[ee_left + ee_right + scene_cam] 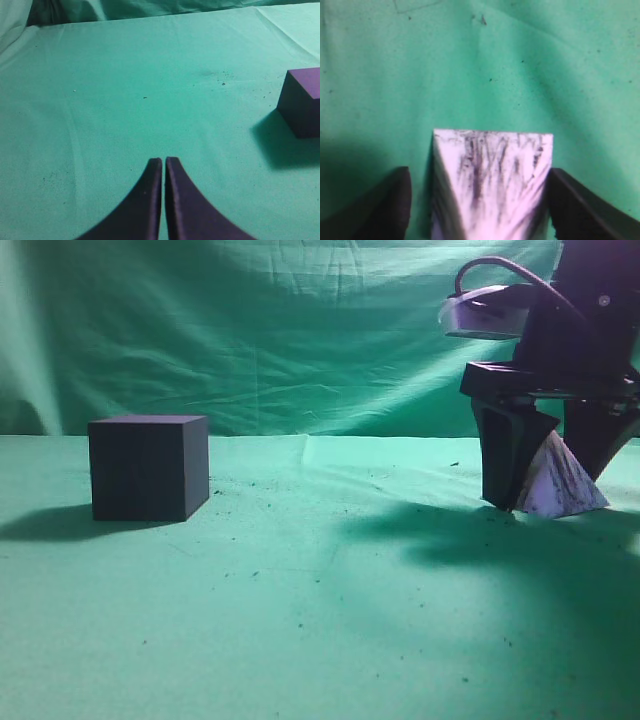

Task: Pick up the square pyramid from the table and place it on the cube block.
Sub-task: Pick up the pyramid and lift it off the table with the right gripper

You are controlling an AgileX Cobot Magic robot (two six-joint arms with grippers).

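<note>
on the table (300, 620), right gripper (548, 485) spread around square pyramid (560, 485), left gripper (163, 162) clenched, cube block (148, 468) well apart

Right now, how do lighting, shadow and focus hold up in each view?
Exterior view: dim, the cube block casts a shadow leftward, a broad arm shadow lies beneath the right gripper. Left wrist view: bright, even, sharp. Right wrist view: the square pyramid is soft and slightly overexposed.

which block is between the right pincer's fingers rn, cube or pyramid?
The square pyramid, white with dark streaks, sitting on the table at the right pincer. The dark cube block stands alone far left.
</note>
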